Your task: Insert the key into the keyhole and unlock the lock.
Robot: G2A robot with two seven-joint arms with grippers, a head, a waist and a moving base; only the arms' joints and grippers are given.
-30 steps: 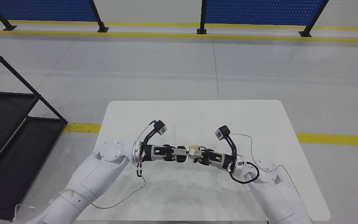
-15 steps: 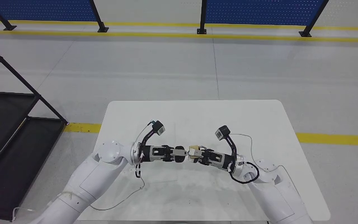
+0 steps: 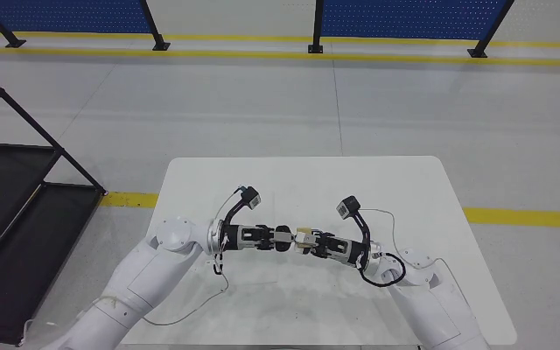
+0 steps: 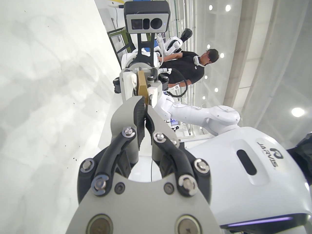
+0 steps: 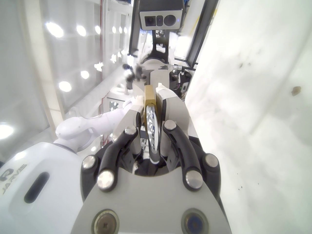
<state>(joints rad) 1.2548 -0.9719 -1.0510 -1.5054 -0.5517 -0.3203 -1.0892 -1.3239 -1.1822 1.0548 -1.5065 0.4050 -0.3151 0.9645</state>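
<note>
Two hands meet tip to tip over the white counter (image 3: 219, 175), and most of what matters sits out of sight where they join. The right hand (image 5: 149, 91) is clamped on the brass lock (image 4: 141, 86), its white-tipped fingers pressing both flat sides. The lock is held clear of the counter. The silver shackle (image 5: 152, 125) points back into that hand's palm, and its lower end is in plain view just short of it.

The left hand (image 4: 144, 104) is directly in front of the lock's free end, narrowed until its black ribbed pads (image 4: 139, 116) nearly touch. Those pads cover the lock face, so the keyhole is hidden. Whether a key is pinched between them cannot be told, nor whether anything has entered the lock. From above, the joint is too small to read: just a tan speck between two dark fingertips.

Against half a second ago, the left hand has shut its fingers, which stood partly open then. The right hand and the lock keep their place.
</note>
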